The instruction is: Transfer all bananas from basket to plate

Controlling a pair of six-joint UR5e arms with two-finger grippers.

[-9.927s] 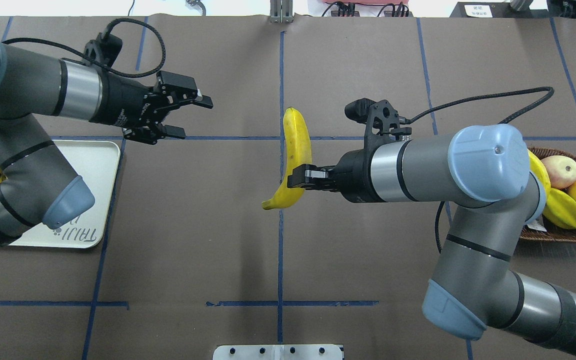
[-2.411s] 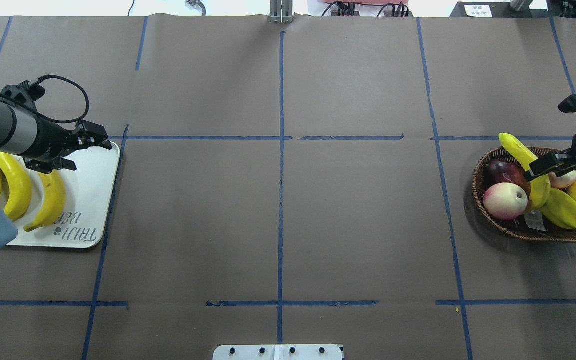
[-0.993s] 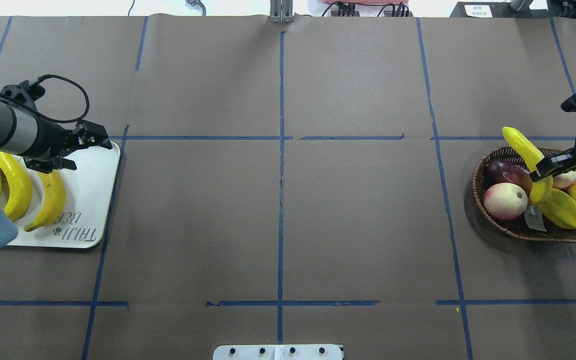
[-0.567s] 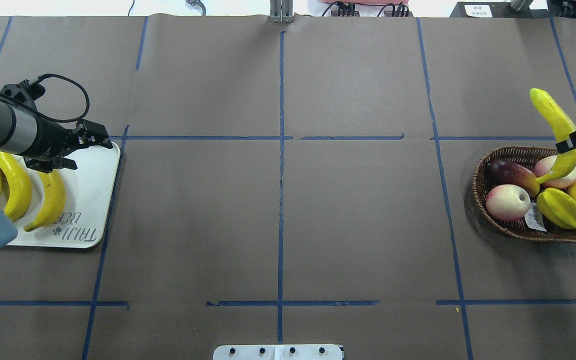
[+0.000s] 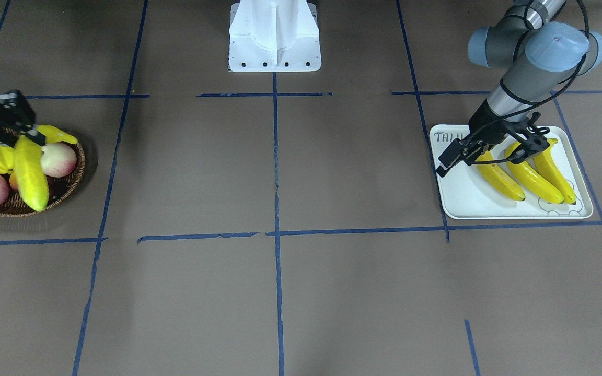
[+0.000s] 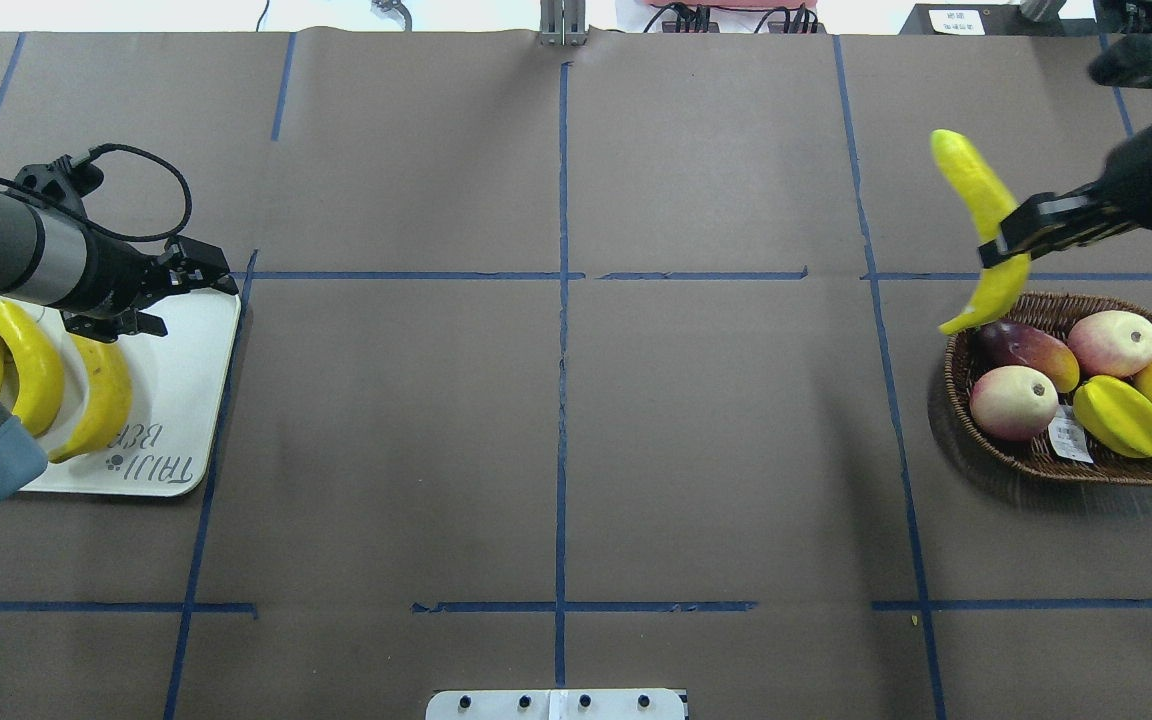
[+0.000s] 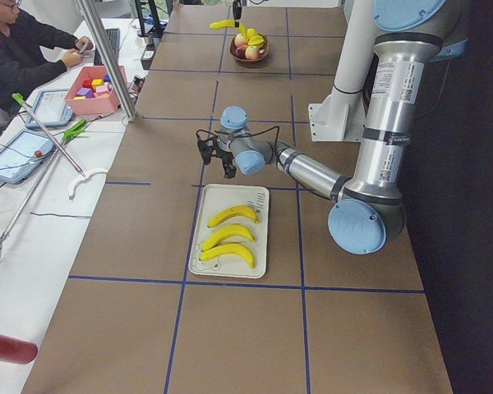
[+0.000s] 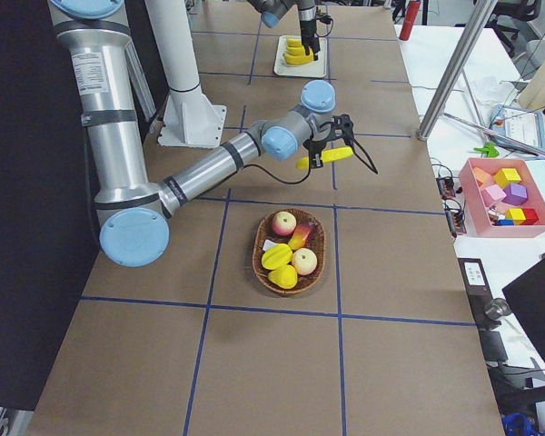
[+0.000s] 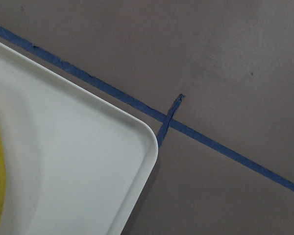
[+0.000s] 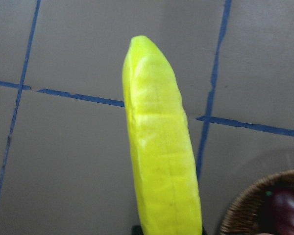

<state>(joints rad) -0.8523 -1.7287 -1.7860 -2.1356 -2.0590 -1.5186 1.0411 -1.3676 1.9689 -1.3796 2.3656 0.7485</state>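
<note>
Banana (image 6: 979, 198) clear abv basket (image 6: 950, 385) rim

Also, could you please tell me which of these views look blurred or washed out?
Exterior front-facing: the right end effector is smeared by motion, the plate crisp. Right wrist-mounted: the banana looms close, soft and washed out. Left wrist-mounted: sharp, evenly lit.

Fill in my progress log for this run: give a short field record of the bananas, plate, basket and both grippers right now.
On plate: three bananas, lying side by side
In the air: fourth banana, lifted clear of the basket
Basket contents: other fruit only, no banana visible
Right gripper: shut on the fourth banana
Left gripper: open, empty, over the plate's corner
Remaining: one banana to deliver
</note>
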